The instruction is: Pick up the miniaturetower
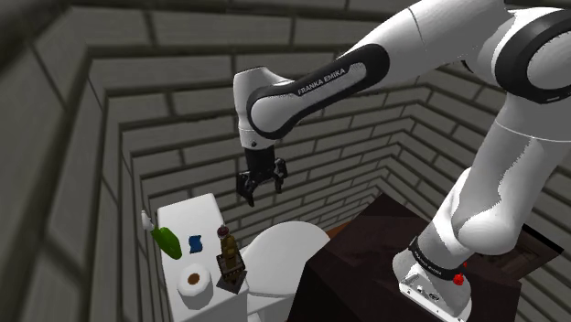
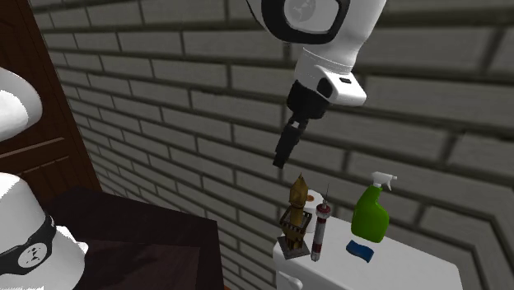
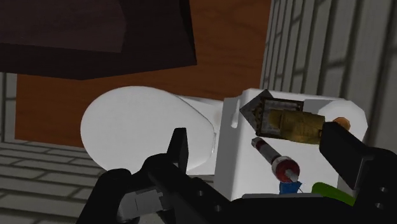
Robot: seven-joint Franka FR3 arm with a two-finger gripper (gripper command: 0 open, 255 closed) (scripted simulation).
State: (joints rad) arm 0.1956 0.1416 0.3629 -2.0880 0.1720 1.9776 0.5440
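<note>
Well below the fingers (image 3: 180, 147), spread wide and holding nothing: a white toilet (image 1: 285, 249). On its tank lid (image 1: 188, 218), a green spray bottle (image 2: 370, 216) and a paper roll (image 1: 194, 282), then the small brown tower (image 3: 283, 121), upright at the lid's edge, roughly in line with the gap between the fingers. Just beside the tower, a thin red-and-white tube (image 2: 320, 231), possibly a syringe; farther off, a blue sponge (image 2: 359, 250). Judged an approach, no grasp yet. Best to centre over the spire, come straight down, stay wide past the tube, and close low on the squarer body, not the tapering tip.
</note>
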